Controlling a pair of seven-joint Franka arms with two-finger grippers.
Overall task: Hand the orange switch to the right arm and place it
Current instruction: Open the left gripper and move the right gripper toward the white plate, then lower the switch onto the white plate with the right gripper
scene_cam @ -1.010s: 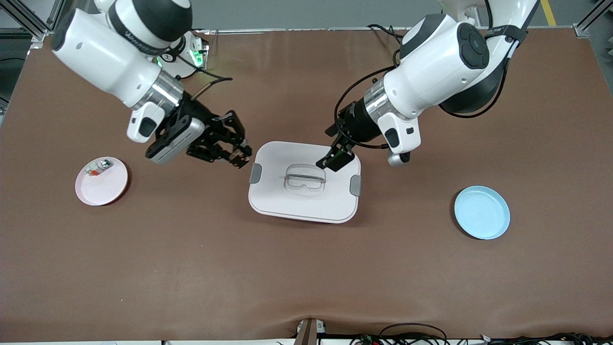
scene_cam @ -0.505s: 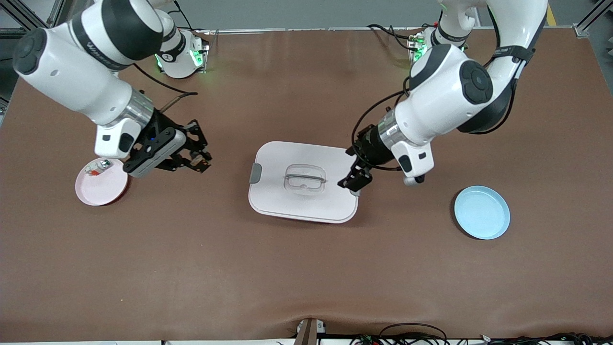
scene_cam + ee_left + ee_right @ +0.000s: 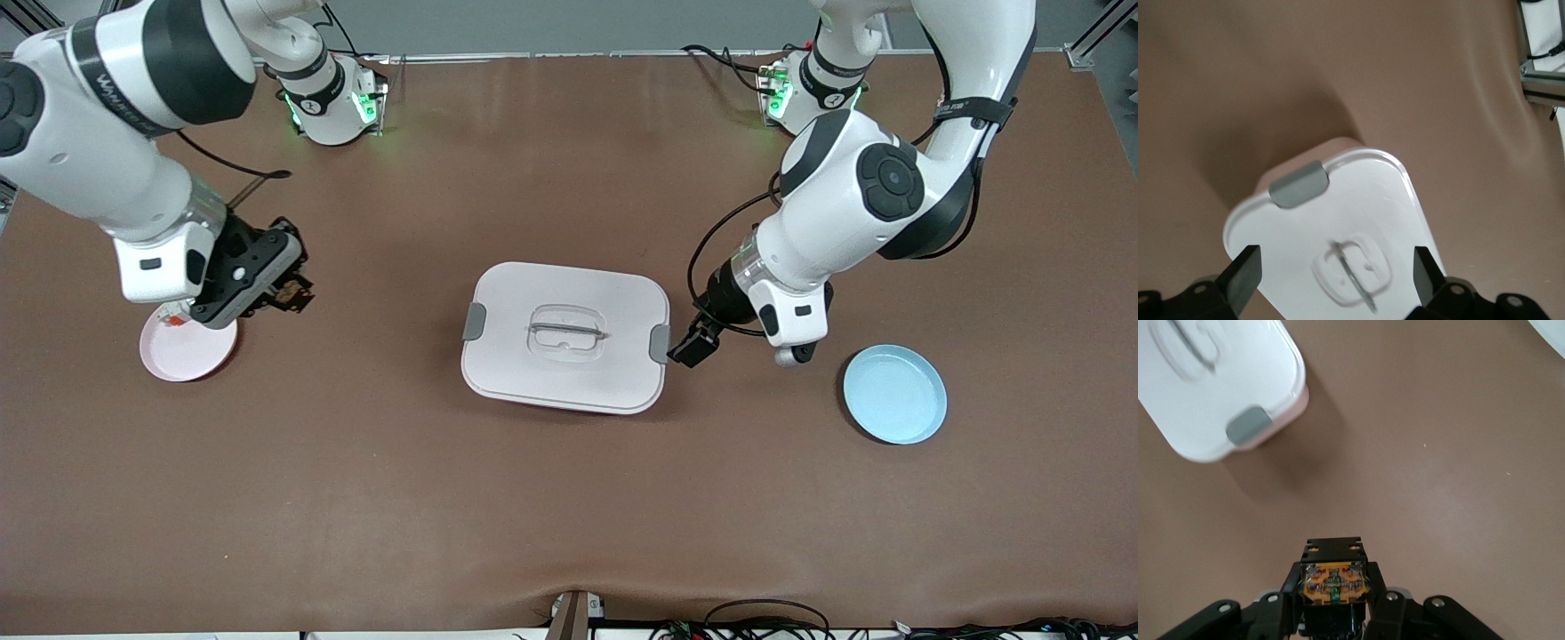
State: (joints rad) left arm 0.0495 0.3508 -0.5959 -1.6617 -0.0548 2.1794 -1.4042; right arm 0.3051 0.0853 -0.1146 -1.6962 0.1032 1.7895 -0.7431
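Orange switch (image 3: 1335,581) between right fingers (image 3: 1388,603).

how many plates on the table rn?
2. A pink plate at the right arm's end of the table, partly under that arm's tool; a blue plate at the left arm's end. None looks hidden.

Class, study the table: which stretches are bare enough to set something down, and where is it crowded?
Bare brown tabletop runs along the camera's edge, nearer than the white lidded box, and between that box and the round light-blue plate. It is crowded at the round pink plate, where the right gripper hovers with the orange switch.
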